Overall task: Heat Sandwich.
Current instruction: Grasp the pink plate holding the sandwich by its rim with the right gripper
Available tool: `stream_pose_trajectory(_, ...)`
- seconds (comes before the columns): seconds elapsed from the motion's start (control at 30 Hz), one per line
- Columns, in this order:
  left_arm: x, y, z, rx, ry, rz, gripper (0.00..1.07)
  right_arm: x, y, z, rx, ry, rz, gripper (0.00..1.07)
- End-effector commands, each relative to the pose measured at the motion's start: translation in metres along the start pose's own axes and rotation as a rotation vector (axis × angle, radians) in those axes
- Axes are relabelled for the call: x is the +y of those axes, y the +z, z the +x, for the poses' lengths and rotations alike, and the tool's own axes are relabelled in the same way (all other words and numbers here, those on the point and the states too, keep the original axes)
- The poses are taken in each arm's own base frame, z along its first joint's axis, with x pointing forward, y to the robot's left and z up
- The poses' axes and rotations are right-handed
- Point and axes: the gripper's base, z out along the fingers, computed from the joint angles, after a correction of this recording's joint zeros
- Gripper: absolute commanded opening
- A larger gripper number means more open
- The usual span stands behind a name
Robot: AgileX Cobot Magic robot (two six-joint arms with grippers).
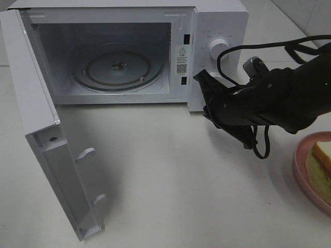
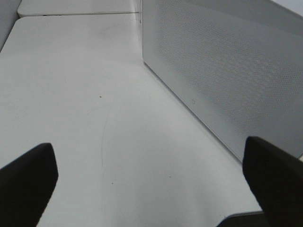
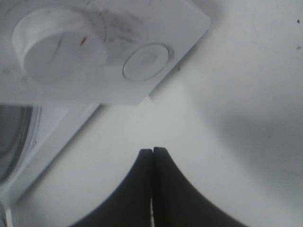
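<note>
Your left gripper is released, its fingers spread wide over the desk beside the microwave's perforated side wall. The microwave stands at the desk's far edge, with its door swung open and the glass turntable exposed. Your right gripper is clenched on nothing, near the control panel but not touching it. The sandwich lies on the pink plate at the desk's right edge.
</note>
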Motion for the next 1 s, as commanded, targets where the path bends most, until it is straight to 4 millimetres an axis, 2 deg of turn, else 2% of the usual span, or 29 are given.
stream_pose_trajectory(0.03, 0.000, -0.002, 0.001, -0.027, 0.003, 0.003, 1.00, 0.006, -0.016, 0.006, 0.114, -0.214, -0.015, 0.00)
stream_pose_trajectory(0.13, 0.000, -0.002, 0.001, -0.027, 0.003, 0.003, 1.00, 0.009, -0.025, 0.008, 0.165, -0.310, -0.027, 0.00)
stream_pose_trajectory(0.23, 0.000, -0.002, 0.001, -0.027, 0.003, 0.003, 1.00, 0.009, -0.040, 0.014, 0.288, -0.479, -0.028, 0.00)
stream_pose_trajectory(0.27, 0.000, -0.002, 0.001, -0.027, 0.003, 0.003, 1.00, 0.009, -0.040, 0.014, 0.288, -0.479, -0.028, 0.00)
stream_pose_trajectory(0.3, 0.000, -0.002, 0.001, -0.027, 0.003, 0.003, 1.00, 0.007, -0.047, 0.016, 0.340, -0.605, -0.024, 0.00)
stream_pose_trajectory(0.5, 0.000, -0.002, 0.001, -0.027, 0.003, 0.003, 1.00, 0.004, -0.067, 0.014, 0.411, -0.865, 0.003, 0.02)
stream_pose_trajectory(0.77, 0.000, -0.002, 0.001, -0.027, 0.003, 0.003, 1.00, -0.002, -0.097, 0.011, 0.509, -1.002, 0.052, 0.07)
stream_pose_trajectory(0.87, 0.000, -0.002, 0.001, -0.027, 0.003, 0.003, 1.00, -0.004, -0.101, 0.011, 0.538, -1.028, 0.071, 0.09)
stream_pose_trajectory(0.97, 0.000, -0.002, 0.001, -0.027, 0.003, 0.003, 1.00, -0.007, -0.109, 0.009, 0.582, -1.076, 0.115, 0.20)
stream_pose_trajectory(1.0, 0.000, -0.002, 0.001, -0.027, 0.003, 0.003, 1.00, -0.007, -0.109, 0.009, 0.582, -1.076, 0.115, 0.20)
